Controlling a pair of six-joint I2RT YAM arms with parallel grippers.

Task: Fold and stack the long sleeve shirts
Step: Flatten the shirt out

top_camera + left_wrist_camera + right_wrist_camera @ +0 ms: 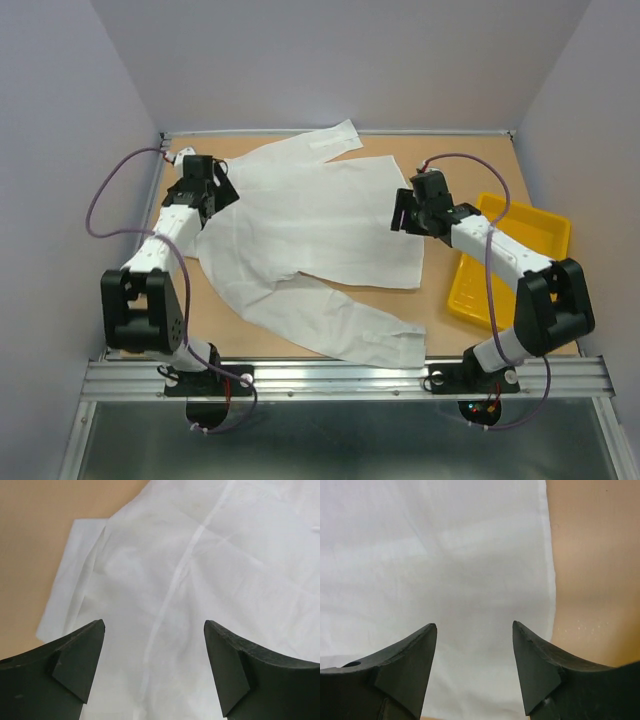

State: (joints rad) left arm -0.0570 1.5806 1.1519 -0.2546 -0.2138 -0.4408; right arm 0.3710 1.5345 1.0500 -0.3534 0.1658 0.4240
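Long sleeve shirt (320,235) lay flat; left end effector (222,188) 9 o'clock, right end effector (402,212) 3 o'clock, both spread, empty, flanking for fold.

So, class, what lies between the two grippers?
Only the white shirt, lying spread out, fills the stretch from the left gripper to the right gripper. The top external view shows it.
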